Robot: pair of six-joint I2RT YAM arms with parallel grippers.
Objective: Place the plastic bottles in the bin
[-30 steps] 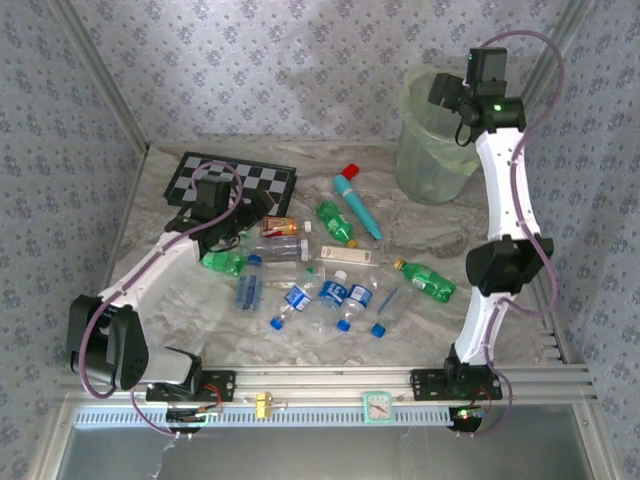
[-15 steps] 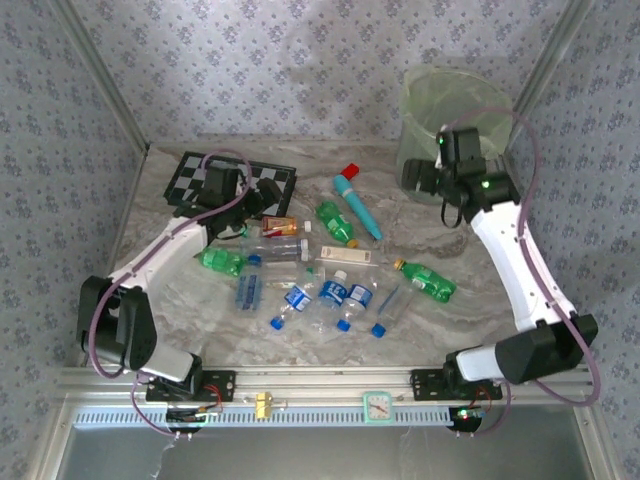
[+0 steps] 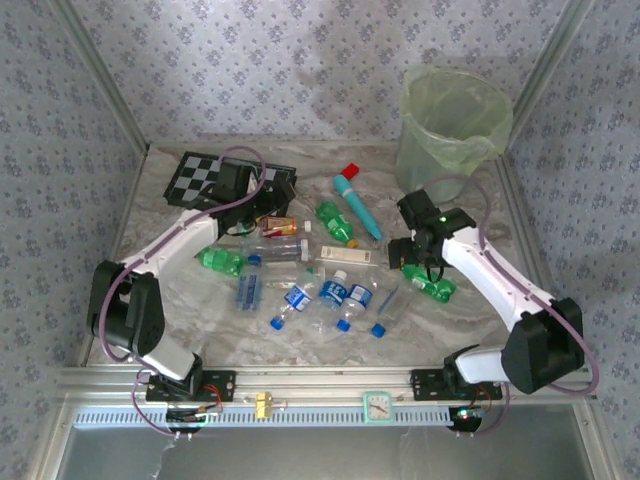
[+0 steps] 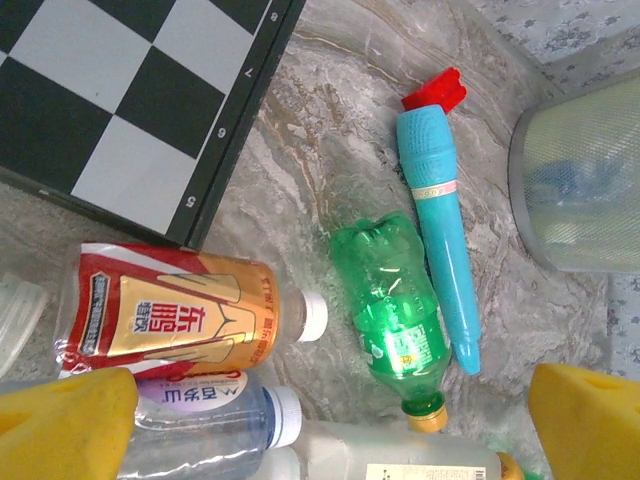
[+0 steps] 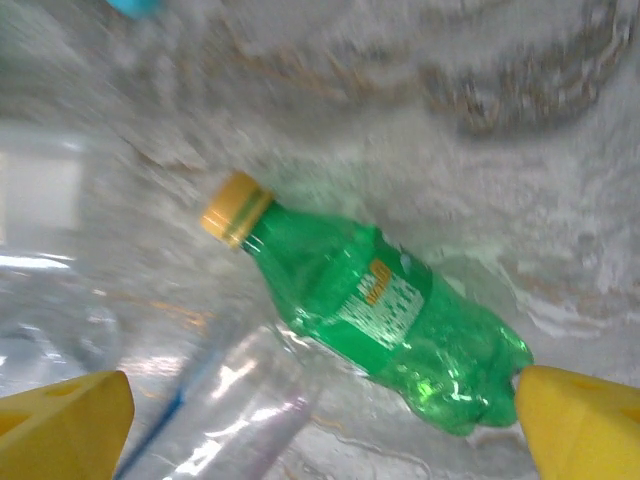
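Both jaws wide; right gripper above green bottle, left gripper above bottle cluster

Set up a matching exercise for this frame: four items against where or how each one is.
1. bin
2. checkerboard
3. teal tube
4. right gripper

A. far left, lying flat
B. open, aimed at the green bottle
C. far right corner
D. lying in the middle, red object beside it

Pairs: 1-C, 2-A, 3-D, 4-B
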